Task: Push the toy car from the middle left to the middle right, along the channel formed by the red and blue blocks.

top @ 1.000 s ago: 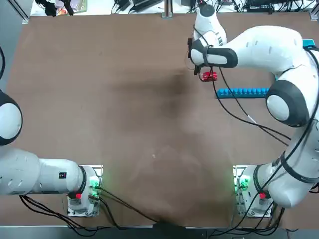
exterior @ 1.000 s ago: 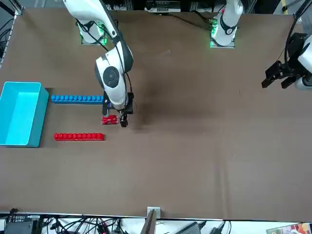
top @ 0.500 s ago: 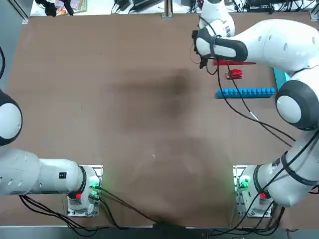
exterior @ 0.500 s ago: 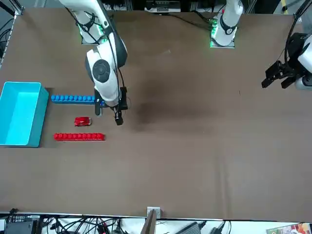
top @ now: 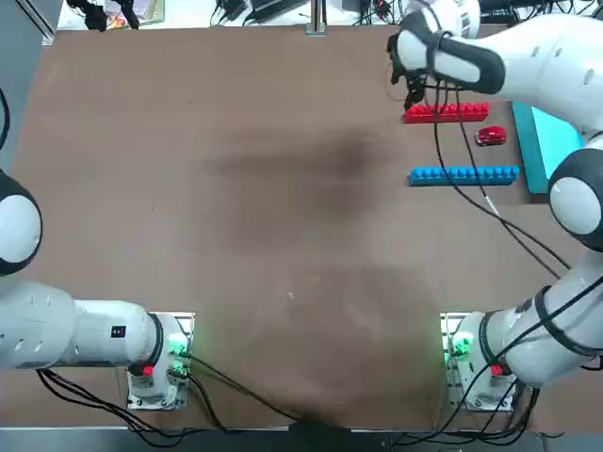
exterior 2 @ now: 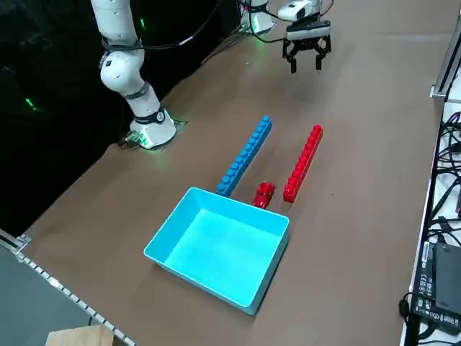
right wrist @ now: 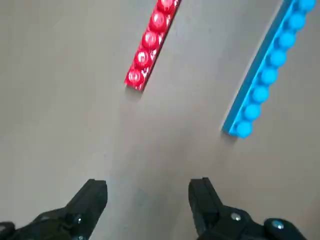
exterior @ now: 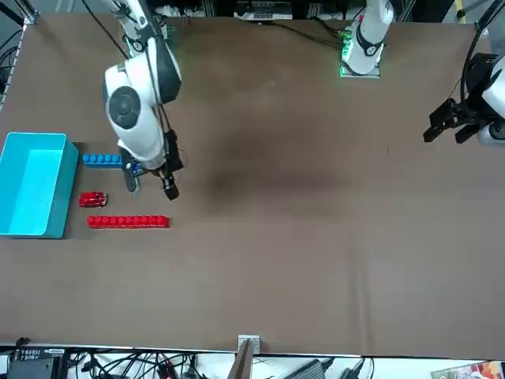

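Top view as clock, 12 at far edge of table: toy car is in the channel, at its 3 o'clock end, close to the lt-blue bin, which lies at 3 o'clock from it. Car sits on tabletop betw. the two bars, apart from both; it reaches a bit past the 3 o'clock end of the red block but not past that of the blue block. Both bars run approx. 9 to 3 o'clock, studs up, red on the 12 o'clock side, blue on the 6 o'clock side. Blue's 3 o'clock end is near the bin wall; red's is a bit farther off

R pincer is wide, its two fingers well apart w/ nothing betw. them, per wrist view. Right side view shows it raised above the table, tips pointing down, clear of car & bars. In top view it's at approx. 10 o'clock from the car, near red's 9 o'clock end. Front view, own clock: pincer at approx. 2 o'clock from car, and R arm w/ pincer hides part of blue; red & car in full view there, bin at approx. 9 o'clock from car
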